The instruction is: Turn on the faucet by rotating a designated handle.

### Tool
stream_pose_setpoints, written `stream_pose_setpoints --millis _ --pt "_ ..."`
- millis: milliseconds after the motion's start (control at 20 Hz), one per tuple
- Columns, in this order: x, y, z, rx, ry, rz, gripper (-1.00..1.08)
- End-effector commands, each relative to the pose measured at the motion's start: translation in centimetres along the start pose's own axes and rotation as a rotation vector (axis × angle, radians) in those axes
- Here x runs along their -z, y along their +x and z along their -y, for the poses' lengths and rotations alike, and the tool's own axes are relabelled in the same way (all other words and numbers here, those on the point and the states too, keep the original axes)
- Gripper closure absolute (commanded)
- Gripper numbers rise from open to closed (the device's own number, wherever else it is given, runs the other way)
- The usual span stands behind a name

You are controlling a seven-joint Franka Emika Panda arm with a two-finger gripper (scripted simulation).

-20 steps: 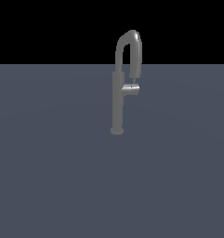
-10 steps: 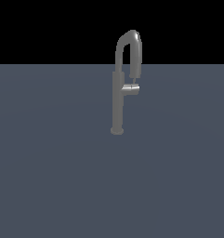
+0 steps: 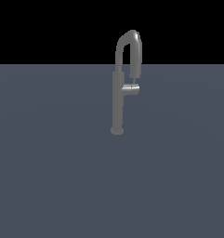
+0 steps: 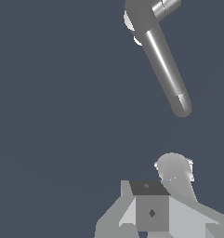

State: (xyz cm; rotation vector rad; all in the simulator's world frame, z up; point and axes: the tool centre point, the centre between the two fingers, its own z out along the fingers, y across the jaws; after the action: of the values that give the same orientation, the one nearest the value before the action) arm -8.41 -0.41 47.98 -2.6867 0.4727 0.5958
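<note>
Faucet [image 3: 118,100] unmoved on floor [image 3: 48,176] since a second ago | handle [image 3: 130,89] unturned beside post | arm absent exterior | jaws' state: cannot tell | approach pending

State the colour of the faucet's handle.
Grey metal, like the rest of the faucet. The handle shows best in the wrist view, with a pale highlight.

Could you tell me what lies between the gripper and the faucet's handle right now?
The faucet's own long body: in the wrist view it separates the gripper from the handle. The exterior view shows the faucet alone.
</note>
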Motion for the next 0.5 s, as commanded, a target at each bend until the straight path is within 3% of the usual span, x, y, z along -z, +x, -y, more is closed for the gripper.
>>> stream_pose_setpoints --millis 0,450 --pt "0.1 1.4 0.1 -0.032 0.033 0.038 1.08" --pt "0.2 6.7 0.2 -0.148 0.152 0.177 1.08"
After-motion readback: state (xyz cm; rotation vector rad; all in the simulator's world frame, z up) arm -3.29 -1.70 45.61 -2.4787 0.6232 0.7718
